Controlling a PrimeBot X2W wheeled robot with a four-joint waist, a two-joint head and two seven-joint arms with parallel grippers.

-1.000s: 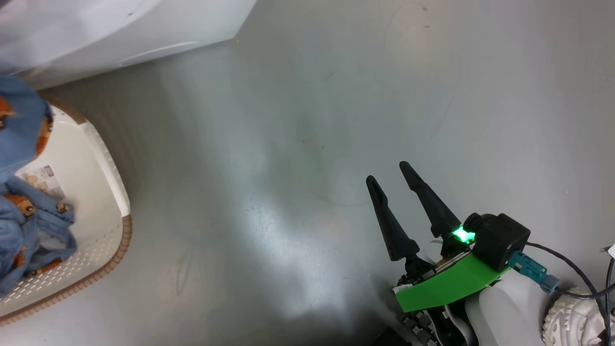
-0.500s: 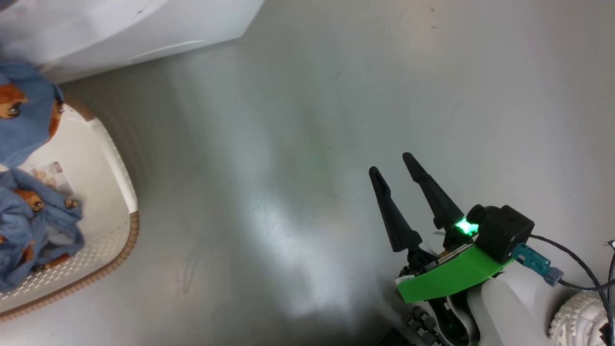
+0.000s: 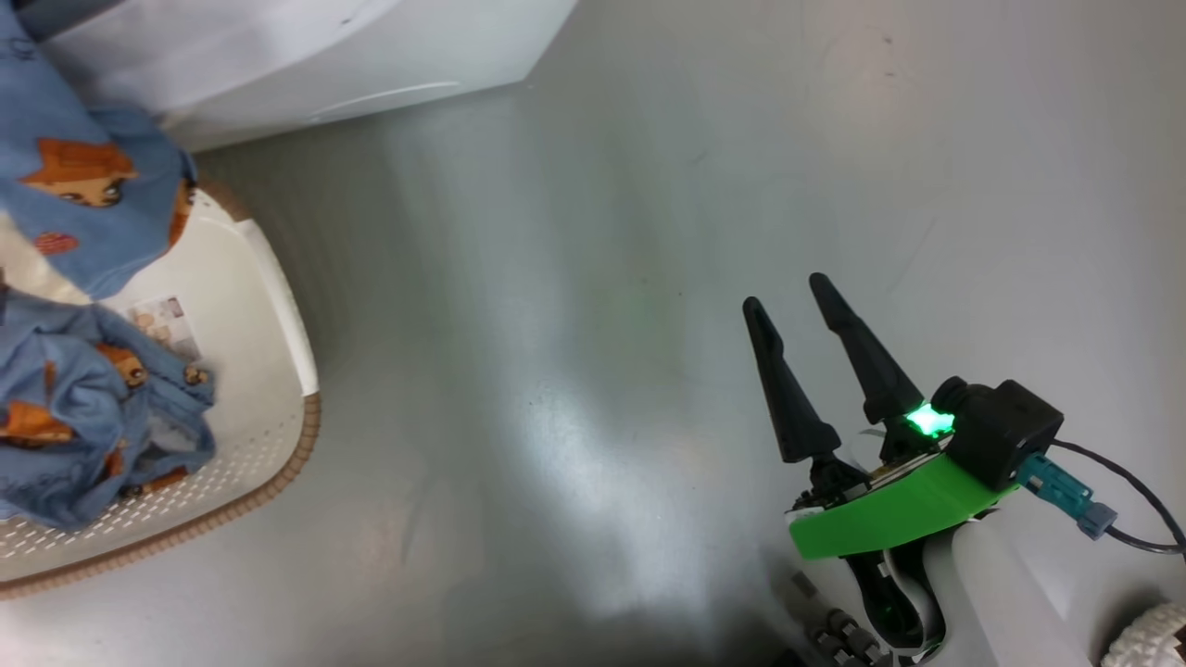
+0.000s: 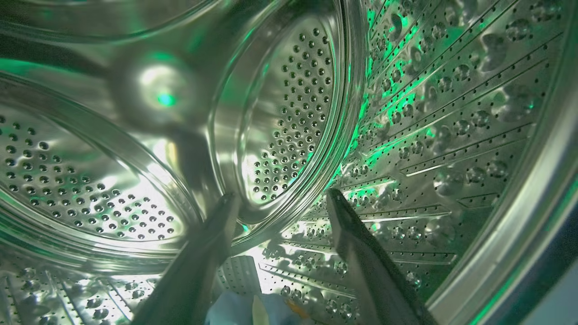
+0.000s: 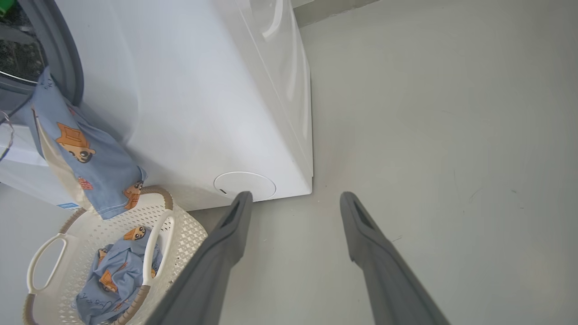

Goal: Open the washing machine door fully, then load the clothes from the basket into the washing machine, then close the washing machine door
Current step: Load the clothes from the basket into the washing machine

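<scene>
The clothes [image 3: 93, 435], where do they lie? (A)

In more than one place. A bundle [image 5: 115, 277] of the blue printed fabric sits in the basket [image 5: 180, 234], at 7 o'clock in the right wrist view. A hanging garment [image 5: 86, 149] drapes from the grey seal [image 5: 58, 58] at 11 o'clock, down the white front of the washing machine [image 5: 189, 99]. Its hem reaches the basket's brown rim, but I cannot tell whether it touches. (B)

And inside the machine? (A)

The left wrist view looks into the steel drum [image 4: 289, 117]. A scrap of blue fabric [image 4: 232, 309] shows at 6 o'clock, low between the roots of the fingers. (B)

Is the left gripper [image 4: 282, 194] pinching it? (A)

No. Its fingers stand wide apart, with perforated steel showing between their tips. I cannot tell whether the fabric touches them. (B)

The right gripper [image 3: 784, 291]? (A)

In the head view it is at 4 o'clock over the grey floor [image 3: 593, 278], fingers spread. It is well apart from the basket at 9 o'clock. In its own view the tips frame bare floor, and the round white flap [image 5: 244, 185] low on the machine sits just above the left-hand tip. (B)

Anything else in the basket? (A)

A paper label [image 3: 162, 324] on its floor, just beside the bundle, between it and the hanging garment. (B)
</scene>
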